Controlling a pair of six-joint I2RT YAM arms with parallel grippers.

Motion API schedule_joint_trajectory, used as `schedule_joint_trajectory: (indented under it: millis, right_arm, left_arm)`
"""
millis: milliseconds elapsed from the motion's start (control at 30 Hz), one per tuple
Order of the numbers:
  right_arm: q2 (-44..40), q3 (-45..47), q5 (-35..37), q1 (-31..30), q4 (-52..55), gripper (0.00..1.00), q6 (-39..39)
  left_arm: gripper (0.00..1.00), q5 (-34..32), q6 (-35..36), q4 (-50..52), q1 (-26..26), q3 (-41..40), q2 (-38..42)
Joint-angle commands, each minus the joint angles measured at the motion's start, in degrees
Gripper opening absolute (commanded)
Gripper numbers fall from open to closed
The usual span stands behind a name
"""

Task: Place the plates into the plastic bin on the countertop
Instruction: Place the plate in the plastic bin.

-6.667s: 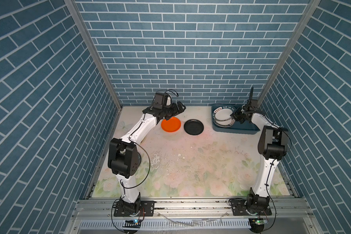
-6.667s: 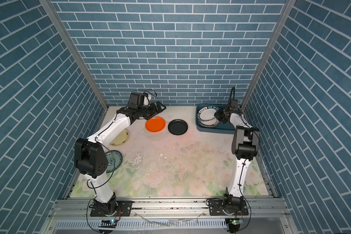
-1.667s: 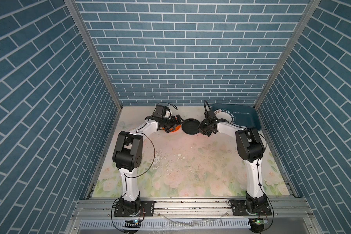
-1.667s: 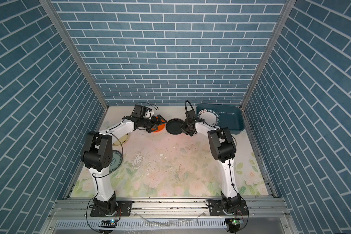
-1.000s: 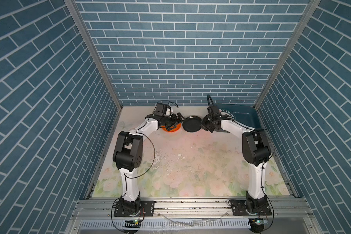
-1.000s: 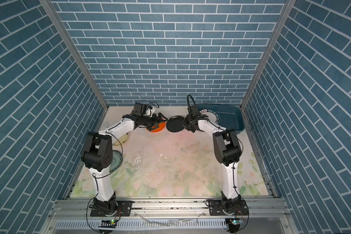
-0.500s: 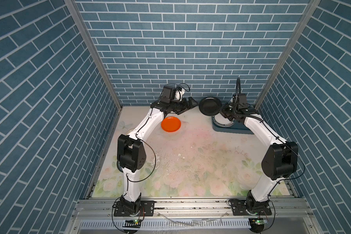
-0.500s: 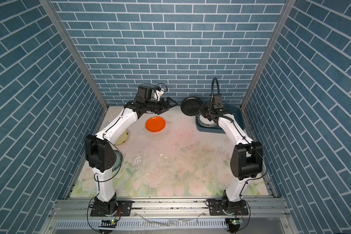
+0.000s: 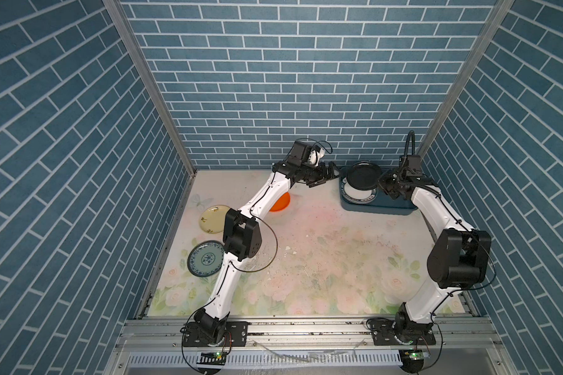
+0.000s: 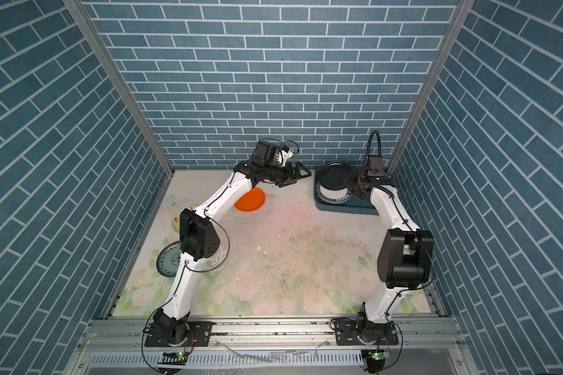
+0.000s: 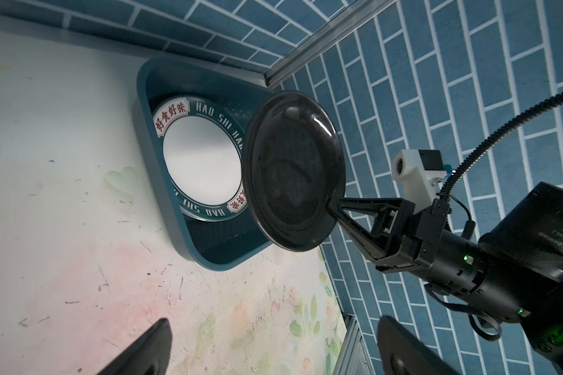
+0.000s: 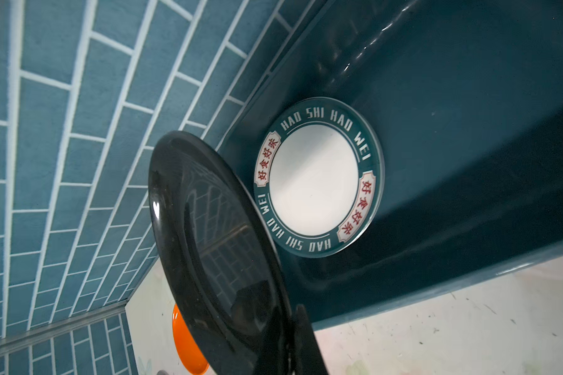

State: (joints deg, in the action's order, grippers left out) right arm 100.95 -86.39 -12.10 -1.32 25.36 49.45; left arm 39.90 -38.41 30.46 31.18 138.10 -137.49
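The right jaws grasp the black plate [image 9: 363, 175] by its rim, tilted above the white lettered plate [image 9: 359, 196] that lies in the plastic bin [image 9: 377, 211]. The left jaws are released and empty, near the bin.

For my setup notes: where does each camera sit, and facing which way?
Top views: high over the front rail, looking down on the countertop; left arm and right arm show whole.
Left wrist: on its arm, facing the plastic bin and the black plate in the right gripper; own fingertips show.
Right wrist: on its arm, looking along the black plate into the bin; own fingers show.
Shared: both wrist views show the lettered plate.
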Motion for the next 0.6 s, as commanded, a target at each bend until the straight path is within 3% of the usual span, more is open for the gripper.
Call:
schedule_joint_trajectory:
  millis: [0,267,567]
  right_arm:
    - [4.29,-0.95,-1.58,1.17,-0.63,0.02,-0.58]
    - [16.22,-8.82,-3.80,1.41,-0.38,0.01,-0.63]
    - [23.75,-15.15,-3.11,1.50,1.07,0.01,-1.20]
  left_arm:
    - [1.00,0.80,-0.96,1.27,0.03,1.73,-0.46]
    - [1.00,-1.63,-0.96,2.15,0.00,0.97,-0.82]
    - [1.00,-3.84,-1.86,1.33,-0.94,0.33,-0.89]
